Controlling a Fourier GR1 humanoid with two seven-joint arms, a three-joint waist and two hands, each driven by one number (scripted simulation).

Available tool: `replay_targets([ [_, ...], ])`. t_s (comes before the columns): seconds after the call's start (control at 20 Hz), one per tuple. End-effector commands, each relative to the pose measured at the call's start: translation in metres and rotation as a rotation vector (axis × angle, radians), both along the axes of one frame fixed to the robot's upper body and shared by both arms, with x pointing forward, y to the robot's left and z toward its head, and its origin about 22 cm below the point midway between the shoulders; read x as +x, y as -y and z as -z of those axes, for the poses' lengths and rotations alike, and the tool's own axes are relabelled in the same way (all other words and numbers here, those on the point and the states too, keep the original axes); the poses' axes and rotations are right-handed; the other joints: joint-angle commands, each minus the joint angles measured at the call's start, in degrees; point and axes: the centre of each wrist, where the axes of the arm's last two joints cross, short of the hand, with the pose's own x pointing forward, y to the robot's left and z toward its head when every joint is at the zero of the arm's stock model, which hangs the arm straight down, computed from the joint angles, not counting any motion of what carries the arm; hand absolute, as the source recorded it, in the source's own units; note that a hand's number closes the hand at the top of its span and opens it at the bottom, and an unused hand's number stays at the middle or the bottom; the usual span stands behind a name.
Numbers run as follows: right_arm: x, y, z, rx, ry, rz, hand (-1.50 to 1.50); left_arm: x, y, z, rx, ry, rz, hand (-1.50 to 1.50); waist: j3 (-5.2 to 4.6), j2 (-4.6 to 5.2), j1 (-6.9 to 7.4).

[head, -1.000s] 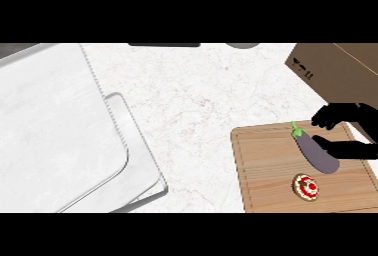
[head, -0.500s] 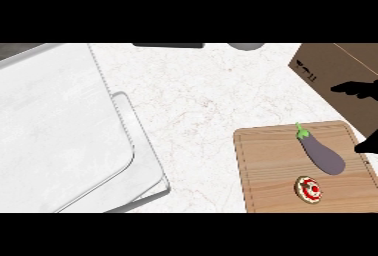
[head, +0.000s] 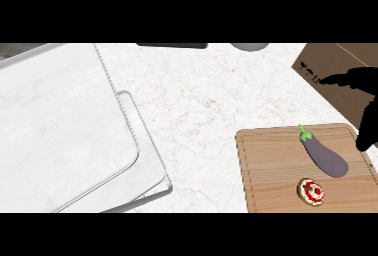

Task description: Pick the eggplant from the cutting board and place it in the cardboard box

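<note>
The eggplant [head: 322, 154] is lying untouched on the cutting board [head: 273, 170] while the right hand [head: 360, 95] is hovering spread-fingered (holding nothing) beside it, near the cardboard box [head: 334, 62].

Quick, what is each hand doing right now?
Left hand: not in view.
Right hand: open, holding nothing, over the cardboard box; eggplant lies on the cutting board.

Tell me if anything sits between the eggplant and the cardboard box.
Nothing visible does. The eggplant lies on the cutting board, and the cardboard box is beyond the board's far edge. Only the right robot hand hangs over that gap.
</note>
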Motion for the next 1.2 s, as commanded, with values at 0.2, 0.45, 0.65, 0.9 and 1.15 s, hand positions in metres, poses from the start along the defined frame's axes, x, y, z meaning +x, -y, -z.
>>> replay_targets([
  [0.2, 0.028, -0.053, 0.018, -0.148, -0.186, -0.039, -1.50, -0.022, 0.028, 0.063, -0.145, -0.168, -0.017, 0.00, -1.74, 1.08, -0.86],
  [0.45, 0.037, -0.066, 0.039, -0.224, -0.280, -0.014, -1.50, -0.032, 0.022, 0.062, -0.148, -0.182, -0.024, 0.00, -1.63, 0.51, -1.42],
  [0.65, 0.040, -0.092, 0.056, -0.244, -0.297, -0.027, -1.50, -0.030, 0.020, 0.066, -0.138, -0.173, -0.057, 0.00, -1.61, 0.46, -2.95],
  [0.9, 0.042, -0.112, 0.070, -0.228, -0.305, -0.029, -1.50, -0.037, 0.016, 0.070, -0.140, -0.173, -0.072, 0.00, -1.61, 0.22, -3.98],
  [1.15, 0.047, -0.122, 0.076, -0.282, -0.323, -0.025, -1.50, -0.041, 0.017, 0.078, -0.150, -0.174, -0.078, 0.00, -1.70, 0.43, -4.51],
])
